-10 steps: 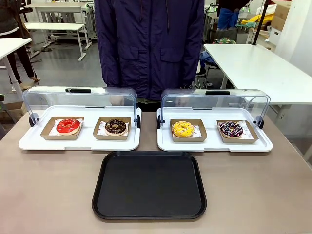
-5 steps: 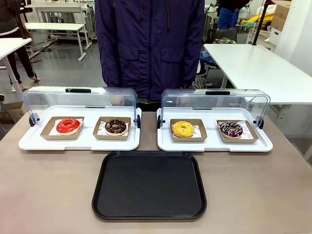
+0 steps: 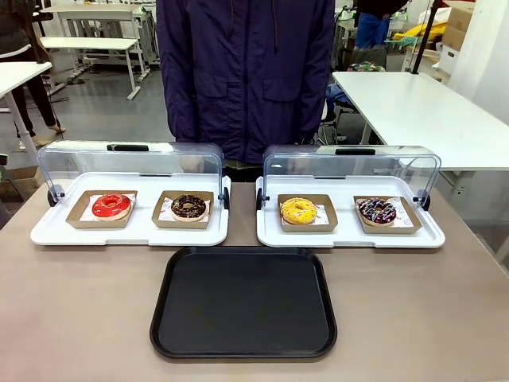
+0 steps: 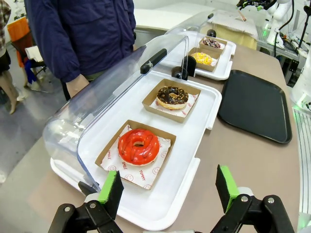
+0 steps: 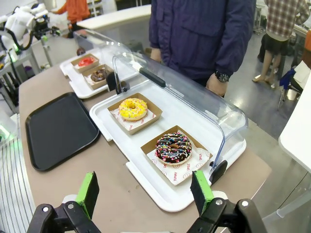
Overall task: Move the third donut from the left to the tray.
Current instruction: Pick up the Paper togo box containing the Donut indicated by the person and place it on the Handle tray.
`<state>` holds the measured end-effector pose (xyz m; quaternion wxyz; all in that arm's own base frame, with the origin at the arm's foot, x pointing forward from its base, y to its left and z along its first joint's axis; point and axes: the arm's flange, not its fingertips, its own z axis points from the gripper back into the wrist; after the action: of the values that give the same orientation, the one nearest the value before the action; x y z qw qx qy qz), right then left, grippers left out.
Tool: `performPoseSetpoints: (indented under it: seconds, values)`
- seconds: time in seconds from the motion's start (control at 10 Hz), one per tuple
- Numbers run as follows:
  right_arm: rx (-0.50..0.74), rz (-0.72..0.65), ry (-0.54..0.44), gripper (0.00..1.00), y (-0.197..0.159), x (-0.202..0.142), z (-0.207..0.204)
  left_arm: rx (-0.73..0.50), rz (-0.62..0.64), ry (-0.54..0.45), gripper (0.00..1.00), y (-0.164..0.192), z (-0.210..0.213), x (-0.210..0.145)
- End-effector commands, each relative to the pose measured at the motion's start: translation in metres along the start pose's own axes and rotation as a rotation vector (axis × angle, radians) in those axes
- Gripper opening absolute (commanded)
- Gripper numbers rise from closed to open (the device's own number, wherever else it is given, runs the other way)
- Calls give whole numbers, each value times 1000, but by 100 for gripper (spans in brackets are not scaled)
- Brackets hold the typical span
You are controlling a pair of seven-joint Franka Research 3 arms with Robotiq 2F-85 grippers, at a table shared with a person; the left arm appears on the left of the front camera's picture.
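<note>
Bright, even overhead indoor light fills every view, leaving only faint, soft shadows under the white trays on the table. The clear lids carry pale streaks of glare, and the black tray has a dull sheen. Near things are sharp; both wrist views bow straight edges toward their borders

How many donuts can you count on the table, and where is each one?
4. The red donut and a chocolate donut sit in the left white tray; the yellow donut and a sprinkled chocolate donut sit in the right white tray. None seems hidden.
</note>
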<state>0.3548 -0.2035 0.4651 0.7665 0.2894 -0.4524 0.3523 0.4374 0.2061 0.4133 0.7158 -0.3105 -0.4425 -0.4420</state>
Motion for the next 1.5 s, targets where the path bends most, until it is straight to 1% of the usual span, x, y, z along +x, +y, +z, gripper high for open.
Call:
performPoseSetpoints:
  seconds: [0.0, 1.4]
  values:
    - [1, 0, -12, 100, 0, 2, -1, -5, 6, 12, 100, 0, 1, 2]
    - [1, 0, -12, 100, 0, 2, -1, -5, 6, 12, 100, 0, 1, 2]
